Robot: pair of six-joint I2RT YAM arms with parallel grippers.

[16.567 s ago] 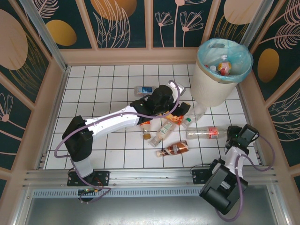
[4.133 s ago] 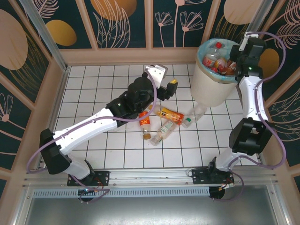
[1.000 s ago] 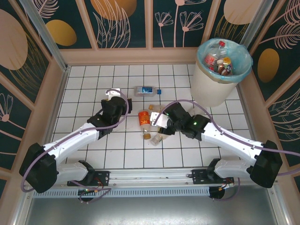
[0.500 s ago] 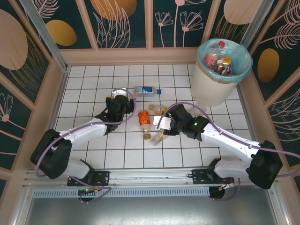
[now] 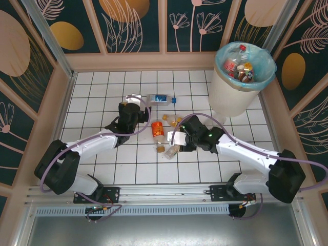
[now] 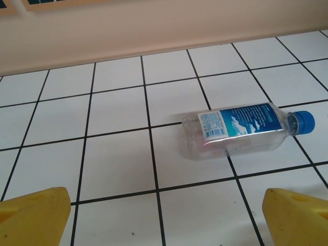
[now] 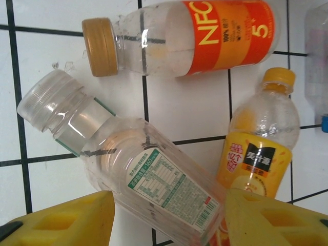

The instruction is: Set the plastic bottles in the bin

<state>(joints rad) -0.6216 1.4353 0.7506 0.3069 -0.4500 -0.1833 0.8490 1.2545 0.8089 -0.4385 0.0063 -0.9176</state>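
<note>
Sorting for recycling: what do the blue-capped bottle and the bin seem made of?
Blue-capped bottle: clear glossy plastic, it seems; the white floor shows through it. Bin: likely matte cream plastic, with a smooth wall. Its liner: thin turquoise plastic film, wrinkled over the rim.

We find the bin (image 5: 225, 97) cream-white, its liner turquoise. Left of it, white tiles (image 5: 97, 92) carry a black grid. On them lie a blue-labelled bottle (image 6: 238, 130) with blue cap, an orange-labelled bottle (image 7: 215, 31) capped tan, a yellow-labelled bottle (image 7: 256, 159) and a green-and-white-labelled bottle (image 7: 164, 189). Behind the bin, dark teal panels (image 5: 195, 38) bear peach leaves.
</note>
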